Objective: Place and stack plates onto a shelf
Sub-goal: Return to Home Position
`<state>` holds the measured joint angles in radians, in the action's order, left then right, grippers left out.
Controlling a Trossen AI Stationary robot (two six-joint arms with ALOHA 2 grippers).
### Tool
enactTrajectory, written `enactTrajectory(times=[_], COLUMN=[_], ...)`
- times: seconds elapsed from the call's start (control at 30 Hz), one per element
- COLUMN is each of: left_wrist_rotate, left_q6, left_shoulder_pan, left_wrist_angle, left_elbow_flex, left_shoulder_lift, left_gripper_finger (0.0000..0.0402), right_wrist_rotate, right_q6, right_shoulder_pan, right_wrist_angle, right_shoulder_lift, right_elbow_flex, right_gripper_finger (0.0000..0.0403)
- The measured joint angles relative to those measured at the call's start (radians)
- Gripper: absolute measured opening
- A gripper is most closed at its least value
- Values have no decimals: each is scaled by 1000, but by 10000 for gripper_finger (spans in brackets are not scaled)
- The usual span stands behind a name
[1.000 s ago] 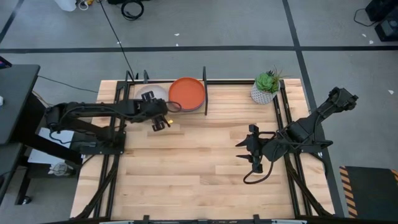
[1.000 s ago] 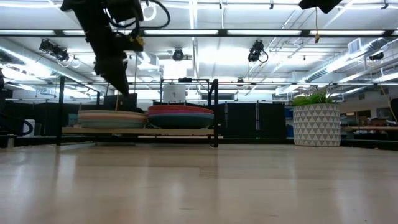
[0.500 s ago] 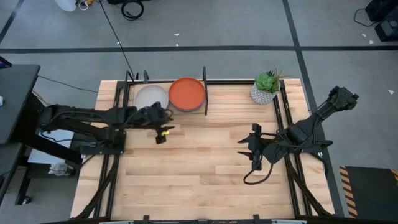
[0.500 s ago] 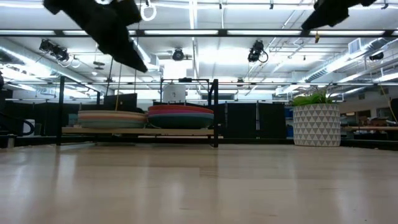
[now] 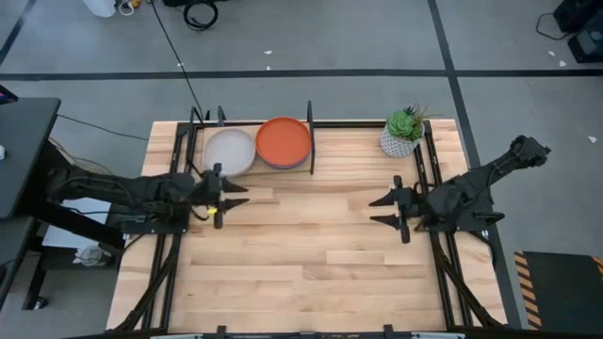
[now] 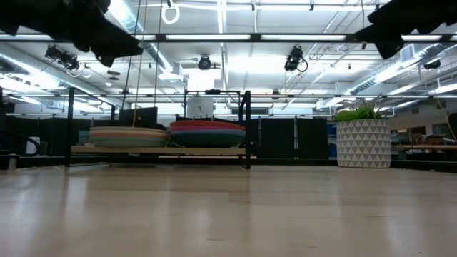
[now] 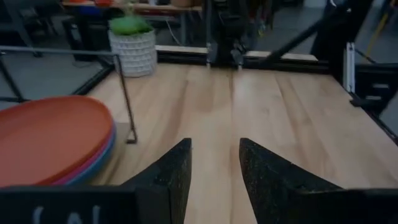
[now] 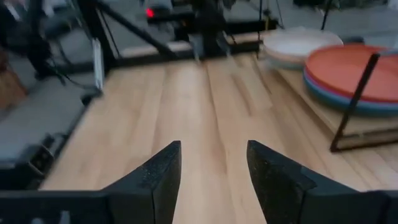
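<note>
- Left end effector (image 5: 243,194) is held open, its two fingers spread with nothing between them, over the left part of the desk (image 5: 301,268), just on the near side of the shelf (image 6: 157,150).
- Right end effector (image 5: 373,211) is likewise parted and empty, over the right part of the desk.
- Round, shallow, same-sized plates are seen in two stacks side by side on the shelf, a light wood plank framed by thin black rods at the far left of the desk.
- The left stack (image 6: 128,135) is topped by a grey plate (image 5: 230,151); tan and pale blue-green edges are seen under it.
- The right stack (image 6: 207,133) is topped by an orange-red plate (image 5: 284,141); magenta, blue and dark teal edges are seen beneath.
- The exact number of plates in each stack cannot be told.
- One white pot (image 5: 400,141) with a green plant is seen at the far right.
- Both arms are held up at the left and right edges of the desk, with the end effectors pointed inward at each other, well apart.
</note>
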<state>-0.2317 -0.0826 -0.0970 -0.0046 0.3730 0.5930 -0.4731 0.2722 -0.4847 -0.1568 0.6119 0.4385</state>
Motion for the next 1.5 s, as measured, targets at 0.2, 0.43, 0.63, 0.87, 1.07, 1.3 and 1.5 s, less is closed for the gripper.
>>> enactTrajectory(times=[0.2,0.43,0.63,0.87,1.07,1.3,1.5], left_wrist_rotate=[-34,-41,-197,-315,-418,-430,-358], left_q6=[7,12,68,108,154,199,226], left_shoulder_pan=[2,-5,-74,-171,-258,-320,-335], left_wrist_angle=[96,112,101,104,114,106,102], left_elbow_flex=[-122,-197,-255,-297,-338,-364,-364], left_shoulder_lift=[-151,-290,-337,-394,-468,-556,-590], left_gripper_finger=[142,142,142,142,141,141,141], right_wrist_rotate=[157,231,207,101,100,99,96], right_q6=[-90,-195,-199,-154,-137,-152,-150], right_shoulder_pan=[179,325,372,383,383,383,383], right_wrist_angle=[94,96,70,27,36,35,207], right_shoulder_lift=[-151,-337,-513,-609,-610,-610,-601], right_elbow_flex=[-115,-155,-219,-302,-315,-320,-423], right_gripper_finger=[164,133,121,120,120,120,120])
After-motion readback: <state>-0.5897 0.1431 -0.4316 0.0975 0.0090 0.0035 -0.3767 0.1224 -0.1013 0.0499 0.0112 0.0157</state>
